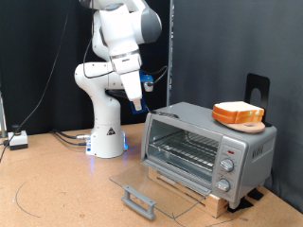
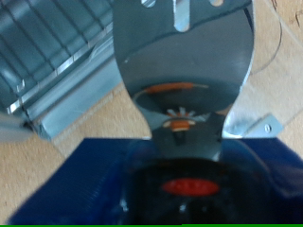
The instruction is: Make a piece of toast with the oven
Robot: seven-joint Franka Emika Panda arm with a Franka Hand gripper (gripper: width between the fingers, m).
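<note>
Hovering above the open oven point(image 1: 204, 151), the tool point(image 1: 138, 106) has an unreadable finger gap.

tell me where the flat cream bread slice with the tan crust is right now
In the exterior view's right, the bread slice lies on top of the silver toaster oven, whose glass door hangs open.

The arm point(image 1: 112, 66) is glossy white with rounded segments, dark joint seams, a flared base and blue light.

Wrist view blurred (hand point(image 2: 180, 19) fingertips cut off).
</note>
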